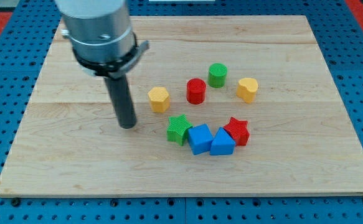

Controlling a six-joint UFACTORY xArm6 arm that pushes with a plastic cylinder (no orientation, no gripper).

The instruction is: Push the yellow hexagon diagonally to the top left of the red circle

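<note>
Yellow hexagon upright on the board, close at nine o'clock of the red circle, not touching.

— Any lettering, numbers or brand marks readable anywhere?
— None. Nothing legible on the wooden board, plain grain only.
— On the blocks at centre frame?
— Bare coloured faces, no print.
— On the grey arm housing at upper left of the frame?
— Smooth metal, no label to be read.
— Blue pegboard at the edges?
— Only rows of holes, no signs.
</note>
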